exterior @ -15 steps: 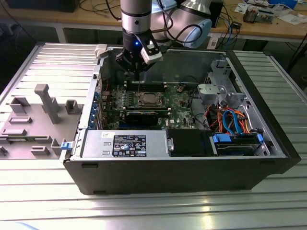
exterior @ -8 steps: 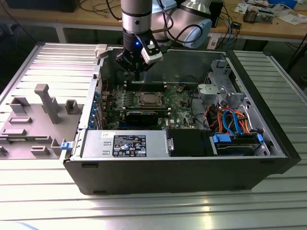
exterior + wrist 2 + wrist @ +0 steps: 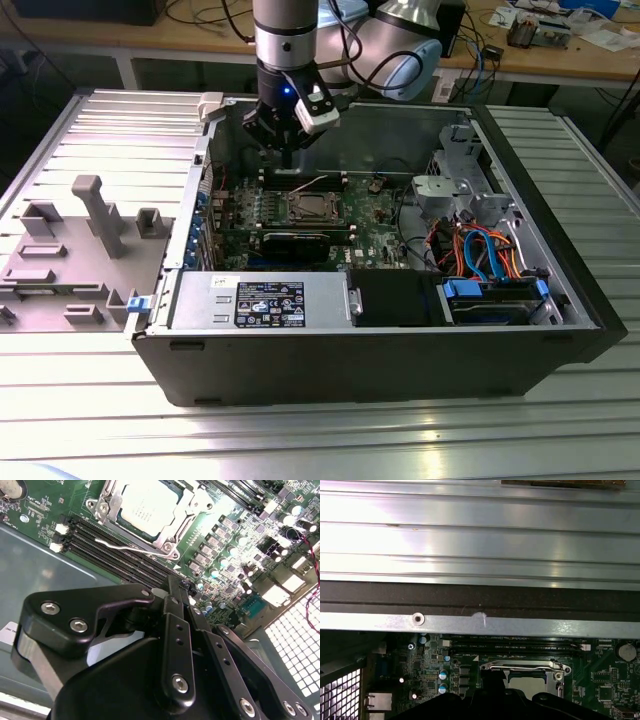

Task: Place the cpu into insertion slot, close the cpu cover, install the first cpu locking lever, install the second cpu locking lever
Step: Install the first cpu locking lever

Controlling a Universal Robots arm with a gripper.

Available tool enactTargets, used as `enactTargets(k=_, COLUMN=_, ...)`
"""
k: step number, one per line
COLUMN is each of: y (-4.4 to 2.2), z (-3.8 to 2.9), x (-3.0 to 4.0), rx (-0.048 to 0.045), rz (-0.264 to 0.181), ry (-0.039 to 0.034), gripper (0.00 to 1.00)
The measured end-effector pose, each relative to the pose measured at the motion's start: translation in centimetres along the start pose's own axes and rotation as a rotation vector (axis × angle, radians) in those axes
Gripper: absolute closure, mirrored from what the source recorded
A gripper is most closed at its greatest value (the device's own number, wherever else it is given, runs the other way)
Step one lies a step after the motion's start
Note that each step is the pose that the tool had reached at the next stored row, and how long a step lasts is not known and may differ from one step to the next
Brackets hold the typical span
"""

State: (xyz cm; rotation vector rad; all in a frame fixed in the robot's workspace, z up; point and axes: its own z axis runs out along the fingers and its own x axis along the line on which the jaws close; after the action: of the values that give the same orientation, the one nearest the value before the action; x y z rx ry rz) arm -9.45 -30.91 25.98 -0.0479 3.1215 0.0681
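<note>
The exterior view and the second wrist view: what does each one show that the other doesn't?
Exterior view alone: the whole open case, the grey tray at the exterior view's left, the drive cables, and the arm above the board.
Second wrist view alone: the pincer from behind, its fingers together, and a thin wire lever beside the socket.
Both: the cpu seated under its cover, on the green board.

Open computer case [image 3: 560,290] on a ribbed table [image 3: 320,440]. Motherboard [image 3: 375,215] lies inside; the cpu [image 3: 306,207] sits in the insertion slot [image 3: 172,522] at its centre. Gripper [image 3: 286,160] hangs at the cpu's 12 o'clock. Power supply [image 3: 260,300] at 6 o'clock, drive cables [image 3: 480,255] at 4 o'clock, fixture tray [image 3: 75,260] at 9 o'clock outside the case.
</note>
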Motion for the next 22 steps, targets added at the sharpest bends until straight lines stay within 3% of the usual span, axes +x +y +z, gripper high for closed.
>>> enactTargets(k=6, y=-0.06, z=0.02, x=-0.23, rx=-0.0009, rz=0.000, ry=-0.0001, gripper=0.89)
enactTargets(k=7, y=-0.08, z=0.04, x=-0.23, rx=-0.0049, rz=0.000, ry=-0.0003, gripper=0.89)
enactTargets(k=9, y=-0.23, z=0.11, x=-0.23, rx=-0.0224, rz=0.001, ry=-0.0006, gripper=0.89)
enactTargets(k=10, y=-0.30, z=0.17, x=-0.23, rx=-0.0252, rz=0.001, ry=-0.0009, gripper=0.89)
enactTargets(k=22, y=-0.40, z=0.62, x=-0.23, rx=-0.0293, rz=0.023, ry=-0.0023, gripper=0.89)
